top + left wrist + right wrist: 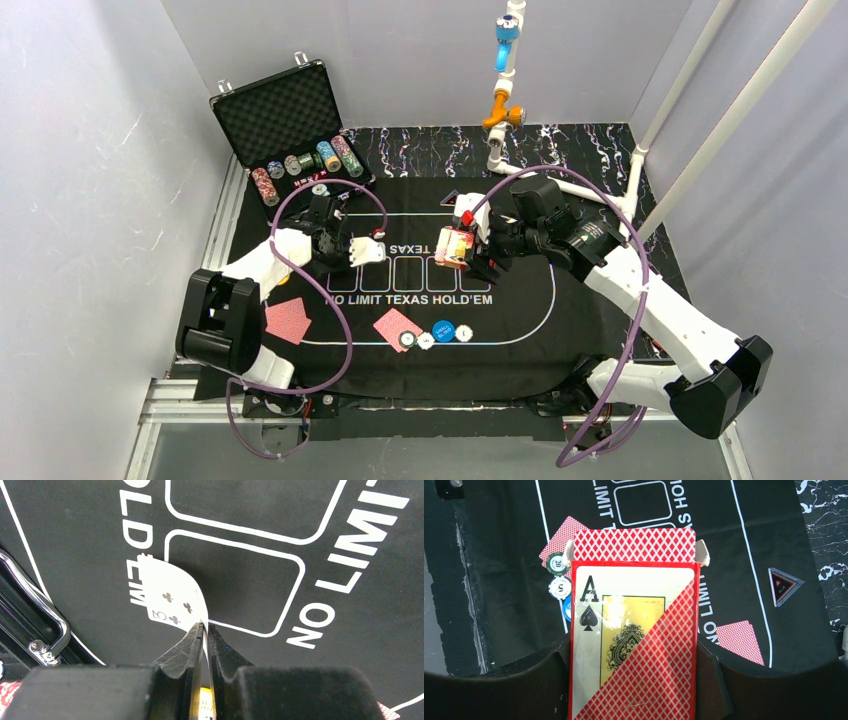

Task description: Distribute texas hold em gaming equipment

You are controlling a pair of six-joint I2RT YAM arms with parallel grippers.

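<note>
We see the left gripper [205,629] with its two dark fingers pressed together on the near edge of a playing card [170,592]. The card's white face is turned toward the camera, and it bows away from the fingertips in a curve. Small black club pips show on it, but the corner index is too small for us to read surely. Beneath the card lies the black mat [320,535], its white rounded boxes and the letters "NO LIMI" and "LD'EM" in view. At the left edge a chrome handle [50,609] sits on a dark case [15,625], just beside the mat.
</note>
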